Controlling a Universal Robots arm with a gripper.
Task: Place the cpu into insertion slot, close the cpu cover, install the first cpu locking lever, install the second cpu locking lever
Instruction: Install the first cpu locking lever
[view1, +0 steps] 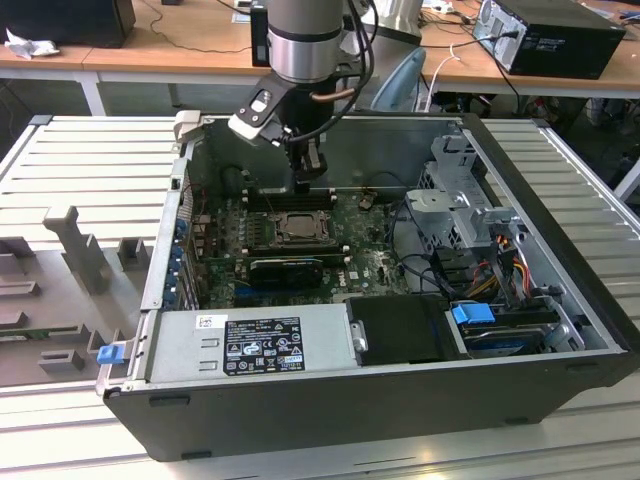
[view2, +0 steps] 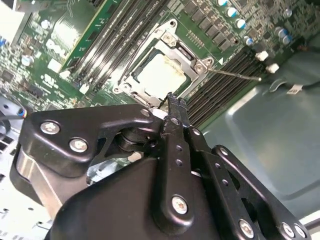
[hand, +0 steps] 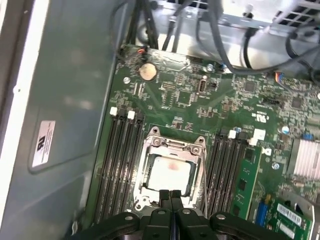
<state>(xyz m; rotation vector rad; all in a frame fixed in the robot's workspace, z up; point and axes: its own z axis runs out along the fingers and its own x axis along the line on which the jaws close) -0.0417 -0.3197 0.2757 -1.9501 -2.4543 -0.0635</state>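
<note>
The insertion slot (view1: 297, 228) sits in the middle of the green motherboard inside the open computer case. The pale cpu (hand: 170, 172) (view2: 157, 72) lies in it. It shows through the window of the silvery cpu cover (hand: 173, 147) (view2: 184, 51), which lies flat over it. A thin metal locking lever (view2: 235, 75) (hand: 204, 180) sticks out from one side of the socket. My gripper (view1: 308, 183) (hand: 170, 196) (view2: 173, 98) hangs just above the socket's edge. It is shut, its black fingers pressed together with nothing between them.
Long black memory slots (hand: 120, 165) flank the socket on both sides. A coin battery (hand: 146, 71) and loose cables (hand: 220, 30) lie beyond it. The power supply (view1: 250, 345) and the drive cage (view1: 460, 195) stand inside the case, whose walls (view1: 330, 140) close in around the board.
</note>
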